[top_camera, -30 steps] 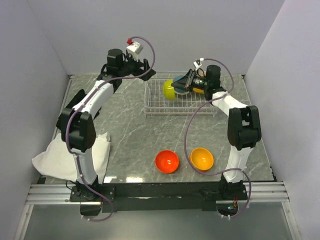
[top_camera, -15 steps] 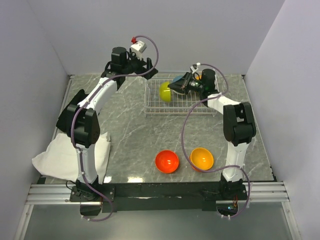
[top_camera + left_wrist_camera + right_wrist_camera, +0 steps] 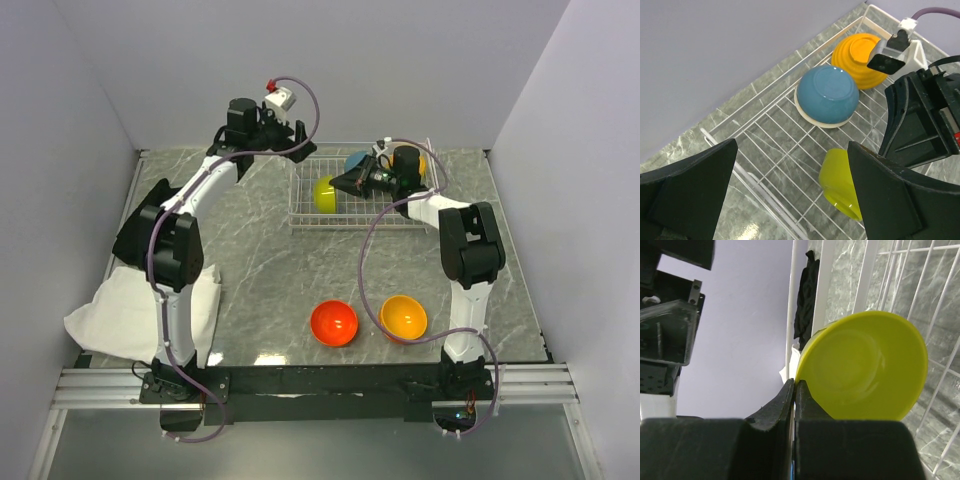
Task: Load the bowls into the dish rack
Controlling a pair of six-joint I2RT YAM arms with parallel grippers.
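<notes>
My right gripper (image 3: 338, 182) is shut on the rim of a lime green bowl (image 3: 324, 193), which it holds on edge over the left part of the white wire dish rack (image 3: 370, 212). In the right wrist view the fingers pinch that bowl (image 3: 865, 365) at its left rim. A teal-blue bowl (image 3: 827, 94) lies upside down in the rack on a white one, and an orange bowl (image 3: 859, 52) lies upside down beside them. My left gripper (image 3: 287, 133) hangs open above the rack's far left corner, holding nothing. A red bowl and an orange bowl (image 3: 334, 323) (image 3: 404, 317) sit on the table.
A crumpled white cloth (image 3: 130, 315) lies at the near left by the left arm's base. Grey walls close in the back and both sides. The right arm's cable (image 3: 372, 260) loops over the table between the rack and the two loose bowls.
The right gripper has carried the lime green bowl to the left and lower into the rack. The left gripper has shifted slightly to the right, still open.
</notes>
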